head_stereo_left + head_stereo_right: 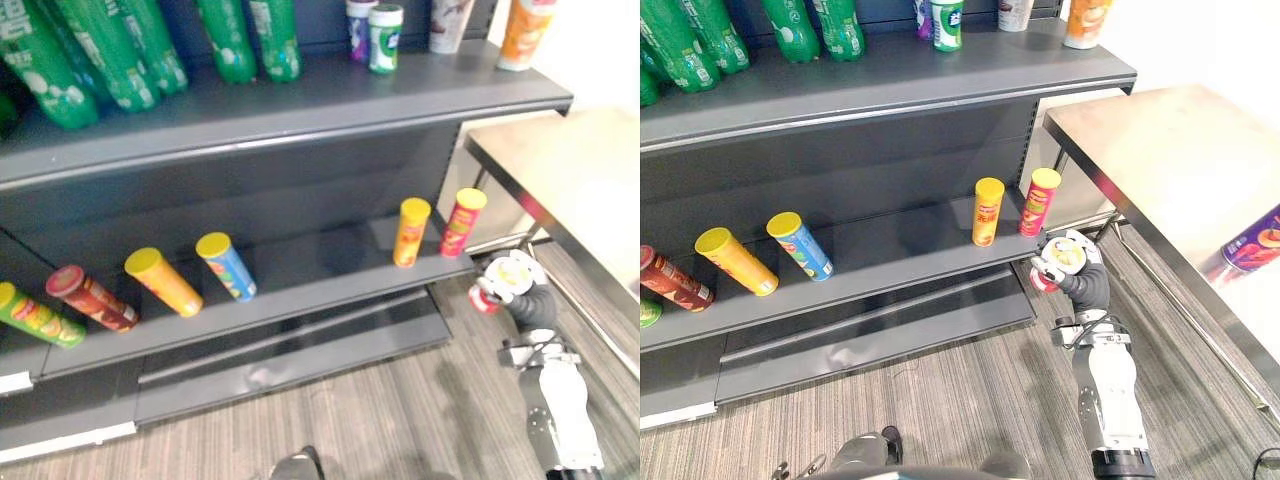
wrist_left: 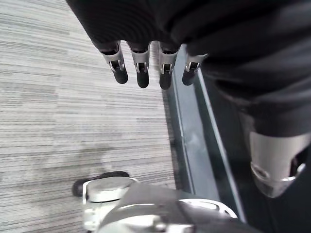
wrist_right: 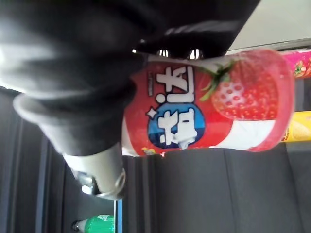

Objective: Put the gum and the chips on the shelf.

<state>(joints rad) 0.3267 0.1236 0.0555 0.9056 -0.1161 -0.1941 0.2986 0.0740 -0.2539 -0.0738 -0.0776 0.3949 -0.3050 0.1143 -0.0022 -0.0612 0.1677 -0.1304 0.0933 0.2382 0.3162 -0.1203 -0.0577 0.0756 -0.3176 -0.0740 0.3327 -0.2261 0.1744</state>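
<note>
- Right hand (image 1: pixel 1087 283) has its fingers curled round the gum (image 1: pixel 1057 256), a red strawberry bottle; it is just off the right end of the lower shelf (image 1: pixel 895 255)
- Left hand (image 2: pixel 146 29) hangs over carpet beside that shelf's base; fingers (image 2: pixel 142 74) straight, holding nothing
- Yellow chips can (image 1: pixel 987 211) and red chips can (image 1: pixel 1039 201) stand upright at that shelf's right end

The right hand (image 3: pixel 73 82) covers one end of the gum (image 3: pixel 209 111), and its fingers (image 3: pixel 165 52) lie almost wholly behind the bottle, with just their bases peeking out. Seen from the head, the hand hides most of the gum's side. The green bottles (image 1: pixel 110 50) and cups (image 1: pixel 450 20) on the top shelf (image 1: pixel 300 110) are cut off by the upper edge. A green can (image 1: pixel 30 315) runs off the left edge, and a purple can (image 1: pixel 1255 245) on the table (image 1: pixel 1160 150) runs off the right.
</note>
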